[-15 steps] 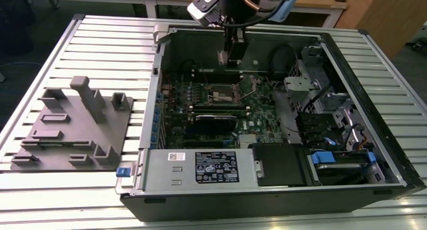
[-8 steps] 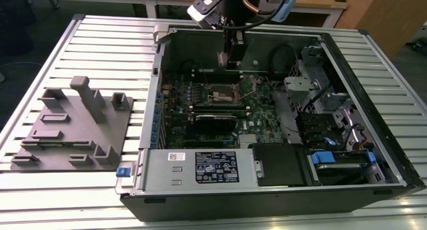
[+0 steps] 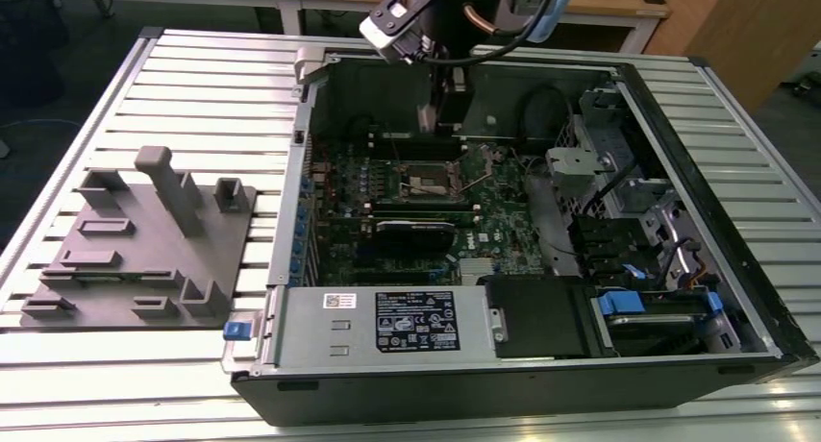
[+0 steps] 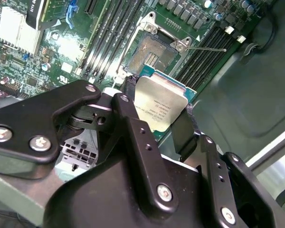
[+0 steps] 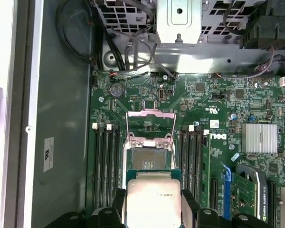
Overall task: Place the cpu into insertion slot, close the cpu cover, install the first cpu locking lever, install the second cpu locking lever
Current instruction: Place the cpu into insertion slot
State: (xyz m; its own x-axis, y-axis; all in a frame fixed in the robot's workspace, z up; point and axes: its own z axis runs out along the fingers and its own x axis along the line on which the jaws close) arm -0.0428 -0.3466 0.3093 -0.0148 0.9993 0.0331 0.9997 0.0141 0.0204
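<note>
The cpu point(image 4: 160, 107) point(image 5: 153, 202), a flat square chip with a silver-grey top, sits between my black fingers point(image 4: 183, 129) in both wrist views. My gripper point(image 4: 159, 110) point(image 5: 154, 205) is shut on its edges and holds it above the green motherboard point(image 3: 494, 211). Just ahead of the chip lies the insertion slot point(image 5: 150, 159) point(image 4: 151, 56), bare with its pin field showing. The cpu cover point(image 5: 150, 124) stands swung up at the slot's far side. A thin locking lever point(image 4: 206, 48) sticks out beside the slot. In the exterior view my gripper point(image 3: 443, 123) hangs inside the open case over the slot point(image 3: 428, 179).
Long black memory slots point(image 5: 106, 156) point(image 5: 192, 156) flank the socket. A finned heat sink point(image 5: 260, 137) and an expansion card point(image 5: 249, 190) lie to one side. The case holds a power supply point(image 3: 385, 319) and drive cage point(image 3: 616, 173). A grey fixture plate point(image 3: 141, 245) lies on the exterior view's left.
</note>
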